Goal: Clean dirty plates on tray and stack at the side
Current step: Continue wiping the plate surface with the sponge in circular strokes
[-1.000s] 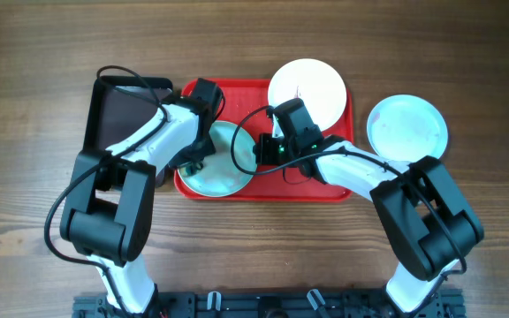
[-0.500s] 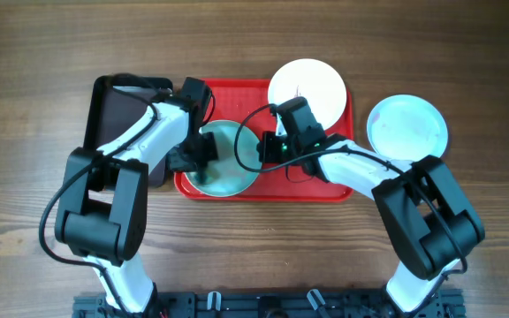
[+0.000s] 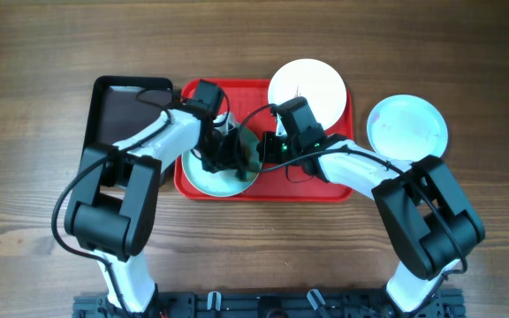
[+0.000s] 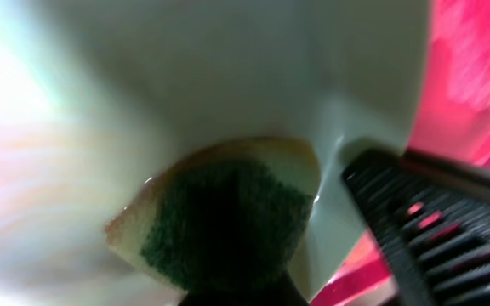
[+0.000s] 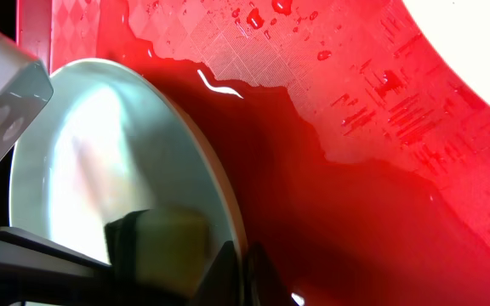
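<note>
narrow black tray point(image 3: 113, 110), brown wooden table point(image 3: 254, 35)

Between my left jaws, the soft foam sponge point(image 4: 219, 229) is dark green on its face and yellow along its edge. The round pale mint plate point(image 5: 100, 153) gleams grey-green. The large red plastic tray point(image 5: 253, 51) carries a fine diamond-grid pattern.

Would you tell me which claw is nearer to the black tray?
Left. The left claw, with its sponge, presses on the tilted mint plate just right of the black tray; the right claw grips that plate's far rim, farther.
</note>
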`<action>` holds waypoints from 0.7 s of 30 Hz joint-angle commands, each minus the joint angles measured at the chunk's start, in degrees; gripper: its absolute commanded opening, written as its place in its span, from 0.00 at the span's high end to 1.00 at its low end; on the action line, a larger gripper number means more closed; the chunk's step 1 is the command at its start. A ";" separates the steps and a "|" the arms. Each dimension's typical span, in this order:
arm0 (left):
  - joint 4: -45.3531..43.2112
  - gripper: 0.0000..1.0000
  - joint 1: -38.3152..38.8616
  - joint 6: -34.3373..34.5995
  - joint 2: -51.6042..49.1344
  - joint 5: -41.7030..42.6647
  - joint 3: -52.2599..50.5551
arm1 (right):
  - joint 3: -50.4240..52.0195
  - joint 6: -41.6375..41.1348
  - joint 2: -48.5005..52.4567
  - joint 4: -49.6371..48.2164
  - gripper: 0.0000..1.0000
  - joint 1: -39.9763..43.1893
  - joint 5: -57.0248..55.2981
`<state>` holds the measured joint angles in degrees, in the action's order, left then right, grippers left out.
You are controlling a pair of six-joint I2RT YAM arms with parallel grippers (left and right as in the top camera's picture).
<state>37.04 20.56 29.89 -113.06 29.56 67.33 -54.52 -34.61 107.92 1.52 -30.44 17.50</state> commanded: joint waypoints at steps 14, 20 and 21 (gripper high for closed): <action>-2.49 0.96 3.23 14.58 -3.85 -33.75 0.74 | 0.00 -0.31 1.27 0.55 0.96 -0.02 -0.92; 3.02 0.96 3.21 16.24 -3.85 -40.17 4.39 | 0.00 -0.31 1.27 0.59 0.96 -0.02 -0.92; 4.90 0.96 3.17 16.22 -3.85 -40.17 5.66 | 0.00 -0.31 1.27 0.57 0.96 -0.02 -0.94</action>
<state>37.69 24.27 44.56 -112.75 -1.67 72.36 -54.52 -34.61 107.92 1.56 -30.44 17.52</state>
